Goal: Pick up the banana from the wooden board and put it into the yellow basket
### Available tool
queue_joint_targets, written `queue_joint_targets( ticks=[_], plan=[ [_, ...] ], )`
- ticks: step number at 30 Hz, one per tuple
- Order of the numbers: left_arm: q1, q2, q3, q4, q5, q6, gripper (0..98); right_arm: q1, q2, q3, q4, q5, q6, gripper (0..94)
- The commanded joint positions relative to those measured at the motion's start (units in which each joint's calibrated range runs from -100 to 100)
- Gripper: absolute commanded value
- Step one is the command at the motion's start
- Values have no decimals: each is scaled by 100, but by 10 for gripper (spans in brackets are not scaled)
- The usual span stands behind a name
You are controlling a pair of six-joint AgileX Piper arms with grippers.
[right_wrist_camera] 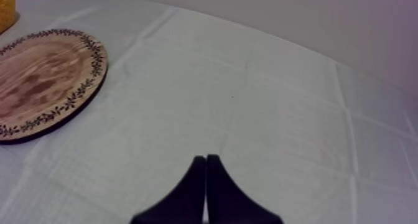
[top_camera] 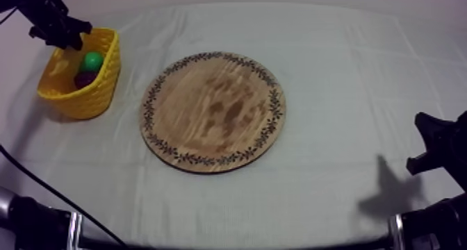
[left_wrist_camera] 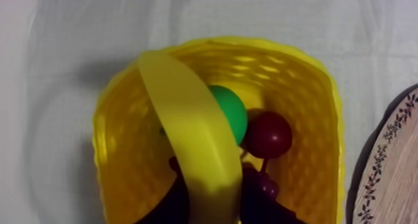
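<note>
Hanging down into the yellow basket (top_camera: 94, 93), just off the left edge of the round wooden board (top_camera: 213, 112), the banana (left_wrist_camera: 190, 127) is clamped between the black fingers (left_wrist_camera: 163, 205) of the left gripper (top_camera: 69, 37). A green fruit (left_wrist_camera: 229, 109) and a small red fruit (left_wrist_camera: 269, 134) are seen beside it in the basket. Well off the board's right edge, the right gripper (right_wrist_camera: 206, 159) is held low over the cloth (right_wrist_camera: 280, 114), fingers pressed together on nothing.
</note>
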Motion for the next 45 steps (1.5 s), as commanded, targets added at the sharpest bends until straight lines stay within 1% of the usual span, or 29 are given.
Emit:
queue_joint_targets(
  ticks=[1, 3, 4, 6, 9, 11, 14, 18, 21, 23, 25, 30, 35, 36, 39, 42, 45],
  plan=[
    [-1, 3, 3, -1, -9, -6, 137, 1, 0, -3, 3, 0, 2, 3],
    [-5, 5, 5, -3, -12, 8, 181, 1, 0, -3, 3, 0, 2, 3],
    [-11, 9, 6, -7, -16, 35, 226, 1, 0, -3, 3, 0, 2, 3],
    [-29, 12, 21, -14, -28, 100, 354, 1, 0, -3, 3, 0, 2, 3],
    [-65, 15, 56, -16, 0, 146, 576, 1, 0, -3, 3, 0, 2, 3],
    [-78, 15, 71, -16, 40, 164, 673, 1, 0, -3, 3, 0, 2, 3],
    [-87, 13, 81, -19, 87, 167, 738, 1, 0, -3, 3, 0, 2, 3],
    [-90, -27, 84, -19, 119, 143, 752, 1, 0, -3, 3, 0, 2, 3],
    [-88, -97, 85, -7, 119, 102, 723, 1, 0, -3, 3, 0, 2, 3],
    [-84, -179, 89, 1, 88, 73, 674, 1, 0, -3, 3, 0, 2, 3],
    [-74, -299, 121, 12, 9, 20, 590, 1, 0, -3, 3, 0, 2, 3],
    [-75, -785, 313, 25, -444, -42, 400, 1, 0, -3, 3, 0, 2, 3],
    [-67, -1599, 791, 61, -1125, -123, 132, 1, 0, -3, 3, 0, 2, 3],
    [-59, -1782, 931, 64, -1256, -144, 92, 1, 0, -3, 3, 0, 2, 3],
    [-29, -2318, 1326, 125, -1498, -230, 32, 1, 0, -3, 3, 0, 2, 3],
    [30, -2876, 1702, 203, -1606, -306, 11, 1, 0, -3, 3, 0, 2, 3],
    [90, -3500, 2110, 232, -1736, -286, 4, 1, 0, -3, 3, 0, 2, 3]
  ],
)
